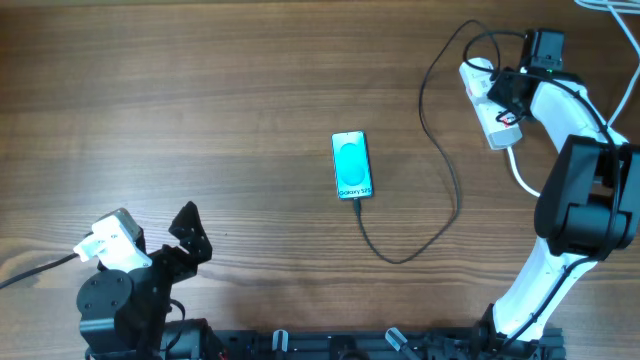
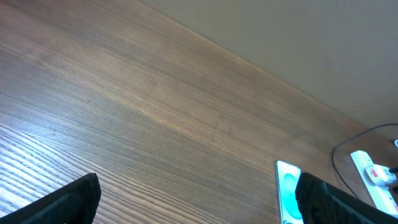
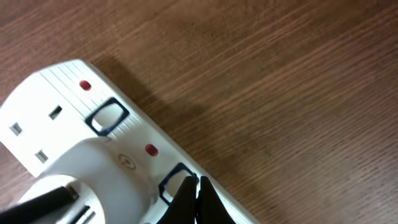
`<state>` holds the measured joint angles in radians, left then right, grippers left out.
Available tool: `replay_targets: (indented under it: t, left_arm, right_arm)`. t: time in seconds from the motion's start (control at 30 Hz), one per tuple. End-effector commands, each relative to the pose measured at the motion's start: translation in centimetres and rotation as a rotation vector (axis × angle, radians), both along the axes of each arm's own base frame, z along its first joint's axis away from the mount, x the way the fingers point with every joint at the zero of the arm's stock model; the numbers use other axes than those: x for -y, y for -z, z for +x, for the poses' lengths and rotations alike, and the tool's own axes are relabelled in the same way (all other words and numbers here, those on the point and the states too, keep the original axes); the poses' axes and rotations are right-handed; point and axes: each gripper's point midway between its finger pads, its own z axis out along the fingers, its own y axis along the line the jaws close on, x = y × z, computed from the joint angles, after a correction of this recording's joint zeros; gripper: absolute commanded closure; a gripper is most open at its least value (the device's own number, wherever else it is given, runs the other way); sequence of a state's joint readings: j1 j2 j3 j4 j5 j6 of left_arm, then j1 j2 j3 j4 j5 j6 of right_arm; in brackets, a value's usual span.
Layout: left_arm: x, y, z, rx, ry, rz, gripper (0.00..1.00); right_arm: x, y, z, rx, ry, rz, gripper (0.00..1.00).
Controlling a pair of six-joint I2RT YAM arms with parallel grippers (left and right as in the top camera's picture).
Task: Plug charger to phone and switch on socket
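Observation:
The phone (image 1: 351, 165) lies flat mid-table, turquoise screen up; its edge also shows in the left wrist view (image 2: 286, 194). The thin black charger cable (image 1: 440, 150) runs from the phone's near end in a loop to the white adapter (image 3: 74, 180) plugged in the socket. The socket (image 1: 485, 105) is a white power strip at the far right; in the right wrist view (image 3: 68, 106) it shows red lamps and blue-framed switches. My right gripper (image 3: 194, 186) is shut, its tips pressed on the switch beside the adapter. My left gripper (image 1: 185, 235) is open and empty at the near left.
The socket's thick white cord (image 1: 520, 170) curves down beside the right arm. More white cords (image 1: 615, 15) lie at the far right corner. The table's far edge (image 2: 261, 65) shows in the left wrist view.

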<state>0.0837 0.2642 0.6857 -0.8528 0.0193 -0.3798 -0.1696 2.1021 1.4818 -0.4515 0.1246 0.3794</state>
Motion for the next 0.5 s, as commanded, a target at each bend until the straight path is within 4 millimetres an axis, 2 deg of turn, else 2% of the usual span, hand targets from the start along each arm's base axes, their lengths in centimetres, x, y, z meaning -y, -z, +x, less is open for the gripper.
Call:
replay_targets:
  t: [0.0,0.13,0.37,0.47]
  left_arm:
    - [-0.3,0.1,-0.1,0.003,-0.012,0.017,0.0]
    - [-0.3,0.1,-0.1,0.003,-0.012,0.017,0.0]
    - [-0.3,0.1,-0.1,-0.001,-0.012,0.017,0.0]
    - [-0.3,0.2,-0.1,-0.004,-0.012,0.016,0.0]
  right_arm:
    - [0.2,-1.4,1.2,0.045,-0.012,-0.012,0.95]
    - [-0.4,-0.9,1.2,0.04,-0.029,0.018,0.95]
    - [-2.4,1.1,1.0,0.008,-0.072,0.062,0.95]
    - [-2.6,2.0,0.8,-0.014,-0.072,0.058,0.96]
